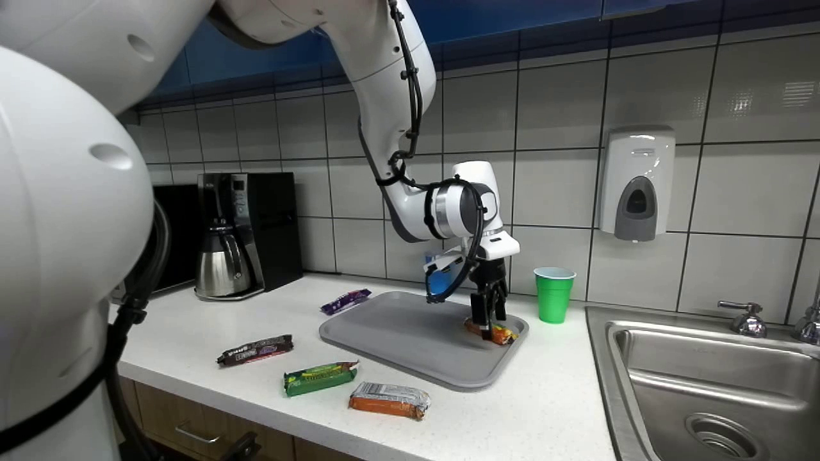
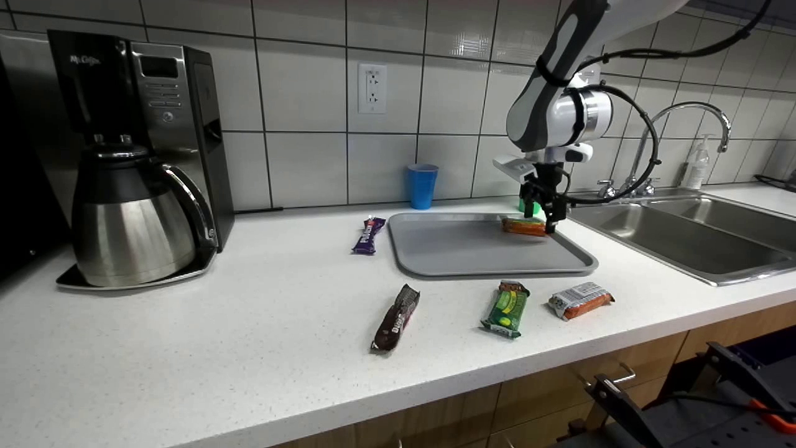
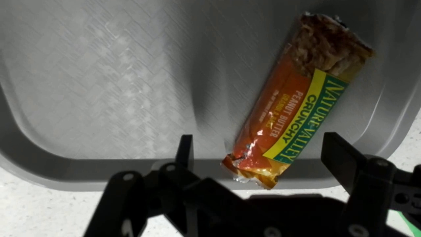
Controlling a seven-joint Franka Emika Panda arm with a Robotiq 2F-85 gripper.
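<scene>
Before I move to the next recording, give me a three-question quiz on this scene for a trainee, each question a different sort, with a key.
1. What lies on the gray tray? A) a blue cup; B) a peanut butter bar; C) a coffee pot.
2. True or false: the hand is shut tight on that bar.
3. How many wrapped bars lie on the white counter, off the tray?

Key:
1. B.
2. False: its fingers stand apart, with gaps on both sides of the bar in the wrist view.
3. Four: the purple bar, the dark brown bar, the green bar and the silver-and-orange bar.
</scene>
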